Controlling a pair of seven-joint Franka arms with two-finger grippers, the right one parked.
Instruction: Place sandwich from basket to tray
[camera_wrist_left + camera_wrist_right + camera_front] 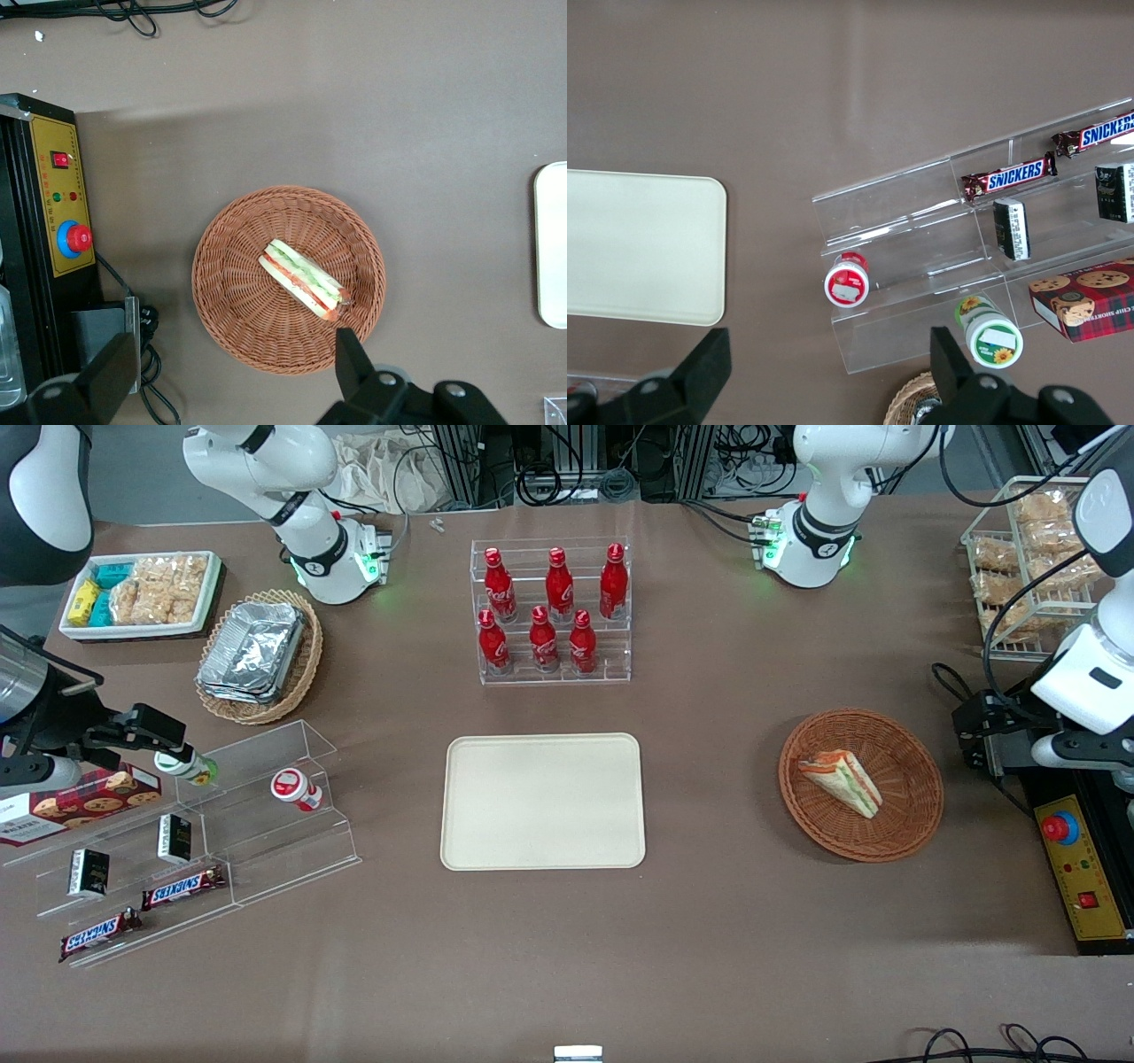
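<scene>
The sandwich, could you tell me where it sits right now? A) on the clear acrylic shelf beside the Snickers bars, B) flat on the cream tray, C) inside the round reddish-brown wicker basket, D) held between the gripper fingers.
C: the sandwich lies in the basket, the tray holds nothing, and the open gripper hangs above the basket without touching it.

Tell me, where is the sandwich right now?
The sandwich lies inside the round wicker basket, toward the working arm's end of the table, beside the cream tray. The open gripper hovers above the basket.
</scene>
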